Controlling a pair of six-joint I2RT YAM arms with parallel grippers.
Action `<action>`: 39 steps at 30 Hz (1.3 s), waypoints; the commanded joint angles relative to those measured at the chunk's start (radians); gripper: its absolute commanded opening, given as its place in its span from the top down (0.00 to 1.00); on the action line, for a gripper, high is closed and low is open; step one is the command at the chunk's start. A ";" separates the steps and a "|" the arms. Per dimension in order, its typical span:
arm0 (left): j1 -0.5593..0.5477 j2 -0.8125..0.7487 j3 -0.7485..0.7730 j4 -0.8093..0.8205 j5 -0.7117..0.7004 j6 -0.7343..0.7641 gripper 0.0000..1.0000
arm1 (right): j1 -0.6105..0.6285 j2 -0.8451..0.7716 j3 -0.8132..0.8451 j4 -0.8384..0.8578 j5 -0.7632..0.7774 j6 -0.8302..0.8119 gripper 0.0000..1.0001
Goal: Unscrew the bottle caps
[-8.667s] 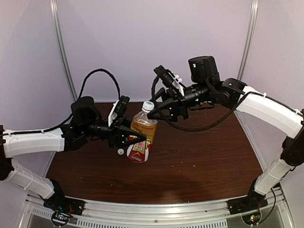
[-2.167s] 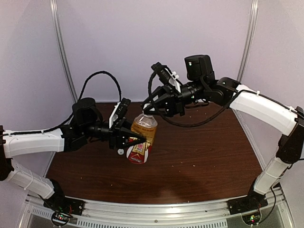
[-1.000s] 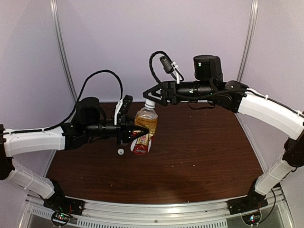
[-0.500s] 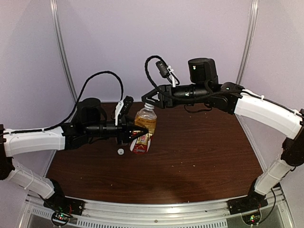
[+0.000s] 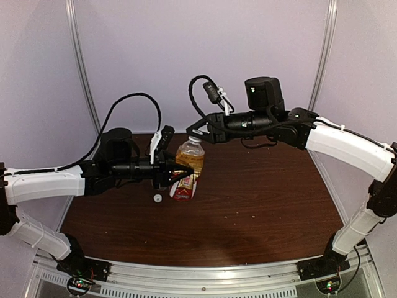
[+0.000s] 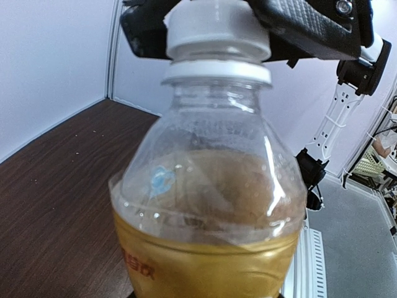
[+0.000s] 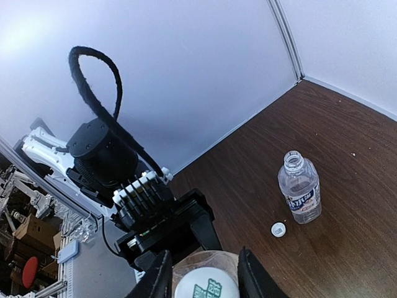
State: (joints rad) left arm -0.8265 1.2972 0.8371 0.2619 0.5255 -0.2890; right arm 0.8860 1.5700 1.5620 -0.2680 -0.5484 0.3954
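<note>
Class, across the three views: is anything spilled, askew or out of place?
No spill shows. The clear bottle stands open, a white cap lying loose on the table beside it. The capped amber bottle, held in the left fingers, looks sound.

amber bottle close-up | white cap on (collar ring below) | right hand clamps cap

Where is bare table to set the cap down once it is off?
The table is bare on its right half, from amber bottle to right edge, and along the near strip. Crowded around that bottle: left gripper, right gripper, loose cap, clear bottle.
</note>
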 commanded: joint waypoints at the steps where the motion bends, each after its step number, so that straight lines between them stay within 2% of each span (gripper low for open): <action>1: -0.001 -0.022 0.029 0.031 -0.013 0.014 0.64 | 0.004 0.007 0.001 -0.020 0.005 -0.018 0.66; 6: -0.002 -0.026 0.027 0.039 -0.003 0.013 0.64 | -0.003 -0.007 -0.010 -0.012 -0.041 -0.108 0.77; 9: -0.001 -0.033 0.023 0.063 0.036 0.006 0.64 | -0.022 -0.018 -0.036 0.030 -0.157 -0.198 0.83; 11: -0.001 -0.034 0.017 0.096 0.094 0.000 0.64 | -0.030 -0.023 -0.042 0.026 -0.245 -0.302 0.84; 15: -0.002 -0.033 -0.002 0.196 0.307 -0.048 0.64 | -0.040 -0.032 -0.043 -0.040 -0.428 -0.552 0.81; 19: -0.002 -0.041 -0.026 0.291 0.405 -0.111 0.64 | -0.070 -0.004 -0.016 -0.086 -0.581 -0.644 0.78; 22: -0.002 -0.048 -0.033 0.296 0.403 -0.119 0.64 | -0.073 0.018 0.008 -0.109 -0.587 -0.646 0.76; 32: -0.001 -0.024 -0.030 0.294 0.378 -0.113 0.64 | -0.073 -0.023 -0.039 -0.038 -0.546 -0.566 0.75; 39: -0.002 -0.025 -0.030 0.288 0.365 -0.110 0.64 | -0.073 -0.009 -0.032 -0.036 -0.537 -0.547 0.68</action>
State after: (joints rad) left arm -0.8333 1.2961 0.7910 0.3965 0.8730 -0.4065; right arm 0.8261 1.5673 1.5463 -0.2649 -1.0756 -0.1730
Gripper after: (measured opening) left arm 0.362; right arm 0.305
